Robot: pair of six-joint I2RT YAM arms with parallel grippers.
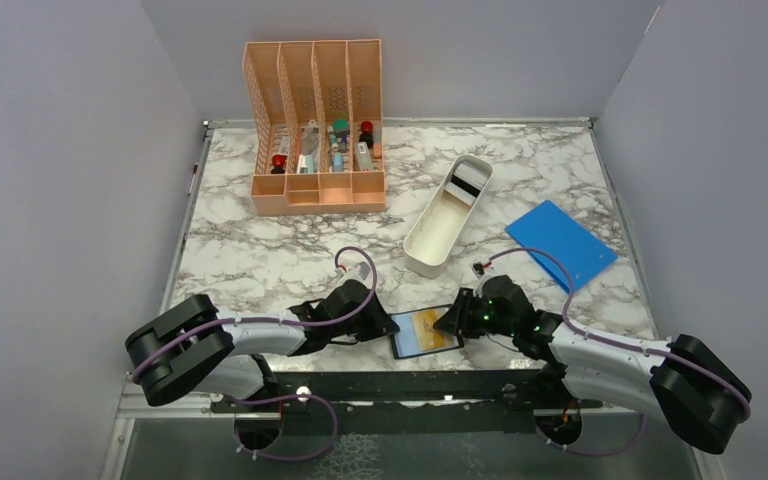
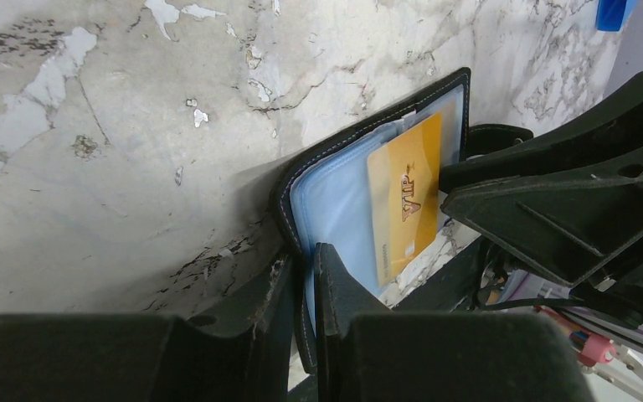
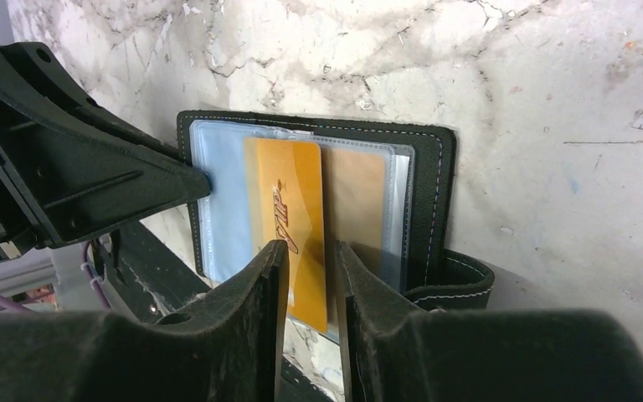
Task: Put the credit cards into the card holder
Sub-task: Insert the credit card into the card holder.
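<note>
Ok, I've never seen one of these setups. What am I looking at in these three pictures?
Two robot arms are bolted at the near edge of a marble table. The wide picture comes from a fixed camera above and behind them. The two close-ups come from cameras on their wrists, so the dark prongs at the bottom are each arm's own fingers. Farther back stand a peach organizer, a white tray and a flat blue sheet. Between the arms lies an open black card holder. The left gripper is clamped on its edge. The right gripper has its fingers either side of a gold card partly tucked into a clear sleeve; whether they squeeze it is unclear.
</note>
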